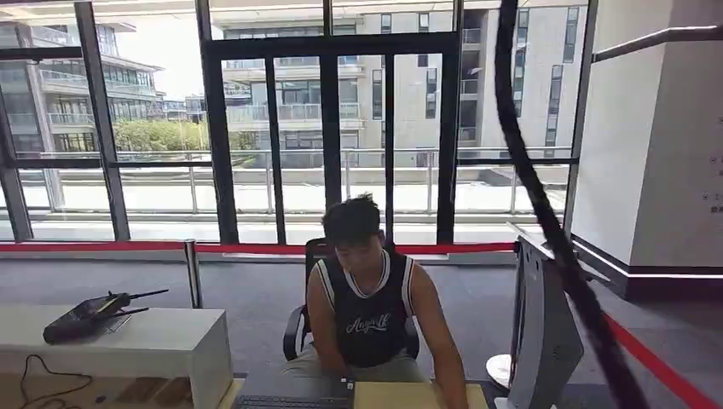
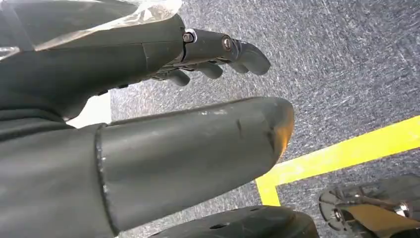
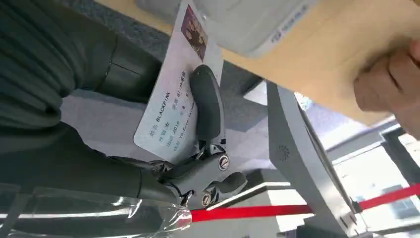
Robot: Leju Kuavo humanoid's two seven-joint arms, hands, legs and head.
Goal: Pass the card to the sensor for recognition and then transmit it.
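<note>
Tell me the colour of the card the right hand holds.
White, with dark print and a small photo at one end; the card shows best in the right wrist view.

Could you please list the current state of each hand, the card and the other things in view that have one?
Right hand: holds the card, a dark finger pressed across its printed face.
Card: held, printed side showing, close to the tan desk edge.
Left hand: holds nothing, fingers apart, hanging over grey carpet.
Person: seated behind the desk, one hand on the tan surface.
Glass doors: closed.

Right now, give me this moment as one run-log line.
right hand: holds card near the person's hand | left hand: hanging, holds nothing, fingers apart | sensor pass: cannot tell
</note>
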